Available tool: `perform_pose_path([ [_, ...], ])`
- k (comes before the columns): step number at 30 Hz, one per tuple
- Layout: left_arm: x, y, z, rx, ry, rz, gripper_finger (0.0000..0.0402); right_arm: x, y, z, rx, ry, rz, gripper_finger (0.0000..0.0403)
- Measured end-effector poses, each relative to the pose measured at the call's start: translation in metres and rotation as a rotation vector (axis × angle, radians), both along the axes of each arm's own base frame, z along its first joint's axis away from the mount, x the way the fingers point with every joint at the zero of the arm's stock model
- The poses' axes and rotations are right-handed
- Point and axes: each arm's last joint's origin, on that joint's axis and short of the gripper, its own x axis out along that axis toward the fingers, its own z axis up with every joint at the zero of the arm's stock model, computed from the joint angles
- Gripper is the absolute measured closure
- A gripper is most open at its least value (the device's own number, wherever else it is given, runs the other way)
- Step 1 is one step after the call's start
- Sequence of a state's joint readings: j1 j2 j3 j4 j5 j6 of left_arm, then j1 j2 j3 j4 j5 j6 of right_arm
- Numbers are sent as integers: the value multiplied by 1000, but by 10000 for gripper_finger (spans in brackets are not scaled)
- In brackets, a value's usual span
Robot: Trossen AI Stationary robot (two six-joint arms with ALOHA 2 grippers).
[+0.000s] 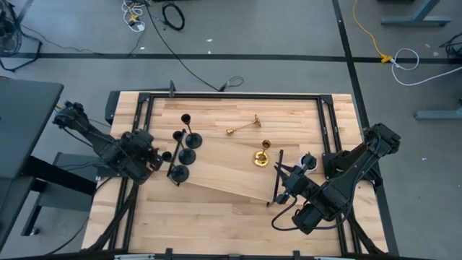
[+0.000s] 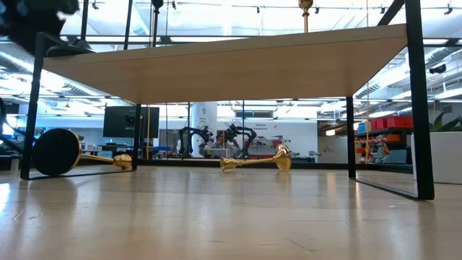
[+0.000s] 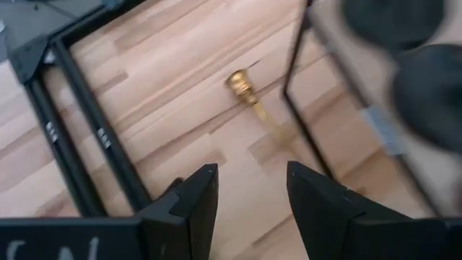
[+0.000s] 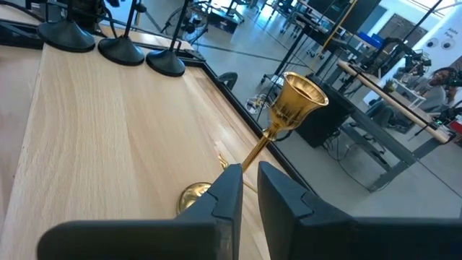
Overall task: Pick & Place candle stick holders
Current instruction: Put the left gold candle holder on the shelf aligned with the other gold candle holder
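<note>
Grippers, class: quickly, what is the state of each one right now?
Left gripper: open, holding nothing, above the wooden table.
Right gripper: nearly shut, empty, just short of the upright shiny gold metal candlestick.

Pale striped butcher-block grain is shown on the table (image 1: 216,115), matte black on three upright candlesticks (image 1: 186,144), shiny gold on three others (image 1: 263,156), black on the frame rails (image 1: 238,96).

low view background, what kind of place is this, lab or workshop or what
Most likely a robotics lab or open workshop hall. Behind the raised wooden board stand more robot arms on a bench, a dark monitor, and shelving with red bins; cables trail across the grey floor.
</note>
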State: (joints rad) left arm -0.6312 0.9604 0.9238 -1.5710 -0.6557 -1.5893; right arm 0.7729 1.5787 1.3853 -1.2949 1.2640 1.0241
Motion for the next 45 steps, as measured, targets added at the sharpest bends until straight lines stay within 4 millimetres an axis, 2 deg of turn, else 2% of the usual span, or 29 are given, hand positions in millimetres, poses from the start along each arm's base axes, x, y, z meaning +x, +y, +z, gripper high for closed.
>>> perform_pose_path([
  [5,-11,7,-22,-8,29,50,234,0,0,0,-3,-1,1,354],
  [12,-14,14,-25,33,-62,108,237,0,0,0,-11,-12,0,354],
  [21,-16,28,-23,20,-58,172,237,0,0,0,-9,-11,0,354],
  [28,-10,39,-35,-31,-102,121,237,1,1,0,-4,-11,4,354],
  [36,1,53,-66,-174,-11,75,246,1,1,0,-6,-8,5,354],
  [42,2,69,-75,-170,4,134,268,1,1,0,-3,4,9,354],
  [45,1,75,-90,-236,23,143,273,1,1,0,-4,5,9,354],
])
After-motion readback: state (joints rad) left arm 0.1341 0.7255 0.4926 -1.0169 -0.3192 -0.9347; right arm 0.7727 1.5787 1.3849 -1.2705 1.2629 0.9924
